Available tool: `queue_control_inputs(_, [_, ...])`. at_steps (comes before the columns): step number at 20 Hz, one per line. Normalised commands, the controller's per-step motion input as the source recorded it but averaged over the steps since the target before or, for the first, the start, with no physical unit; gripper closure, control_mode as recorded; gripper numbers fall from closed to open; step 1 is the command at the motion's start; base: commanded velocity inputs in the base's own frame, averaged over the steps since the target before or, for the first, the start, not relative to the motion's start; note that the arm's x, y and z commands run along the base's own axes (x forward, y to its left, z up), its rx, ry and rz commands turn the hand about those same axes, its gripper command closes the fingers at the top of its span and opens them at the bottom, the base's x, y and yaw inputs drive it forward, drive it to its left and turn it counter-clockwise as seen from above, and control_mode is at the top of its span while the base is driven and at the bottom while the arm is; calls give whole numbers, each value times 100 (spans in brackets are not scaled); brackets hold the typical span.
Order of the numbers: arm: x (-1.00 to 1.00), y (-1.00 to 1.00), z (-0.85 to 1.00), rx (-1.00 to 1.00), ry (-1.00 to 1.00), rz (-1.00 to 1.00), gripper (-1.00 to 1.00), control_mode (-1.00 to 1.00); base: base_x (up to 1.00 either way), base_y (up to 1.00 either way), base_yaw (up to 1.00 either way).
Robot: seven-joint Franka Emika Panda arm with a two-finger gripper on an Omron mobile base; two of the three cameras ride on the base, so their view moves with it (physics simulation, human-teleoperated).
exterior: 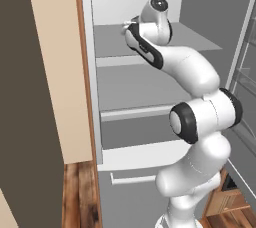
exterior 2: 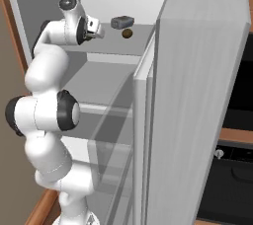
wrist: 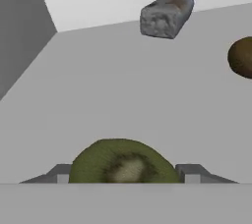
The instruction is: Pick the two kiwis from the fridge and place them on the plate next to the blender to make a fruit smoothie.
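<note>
Right now the gripper (wrist: 125, 174) is reached into the fridge (exterior: 90, 72) at its top shelf (wrist: 123, 95), and a green kiwi (wrist: 123, 161) sits squarely between the two grey fingertips (wrist: 189, 173), one tip showing on each side of the fruit. The jaws look drawn in against its sides, gripping it, with the kiwi low on the shelf floor; whether it is lifted clear of the shelf cannot be told. In the hand view the second kiwi (wrist: 242, 57), browner, lies farther back on the same shelf toward the right edge, well apart from the jaws. A grey angular lump (wrist: 166, 15) rests near the back wall, beside that second kiwi. From the right base view the lump (exterior 2: 122, 21) and the brown kiwi (exterior 2: 127, 33) sit close together on the top shelf, just beyond the gripper (exterior 2: 99, 30). The fridge door (exterior 2: 197, 100) stands open at the right
</note>
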Motion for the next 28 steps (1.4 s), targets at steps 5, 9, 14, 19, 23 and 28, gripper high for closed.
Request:
queue_control_inputs(5, [-99,-9,0,1,-37,0,100,-100,0,0,0])
queue_control_inputs(9, [-100,-21,13,6,-43,0,100,-100,0,0,0])
queue_control_inputs(14, [-100,-31,78,4,-22,0,100,-100,0,0,0])
queue_control_inputs(19, [-100,-34,55,0,5,0,100,-100,0,0,0])
queue_control_inputs(23, [-100,-29,9,-6,32,0,100,-100,0,0,0])
queue_control_inputs(28, [-100,-14,-15,-14,39,0,100,-100,0,0,0])
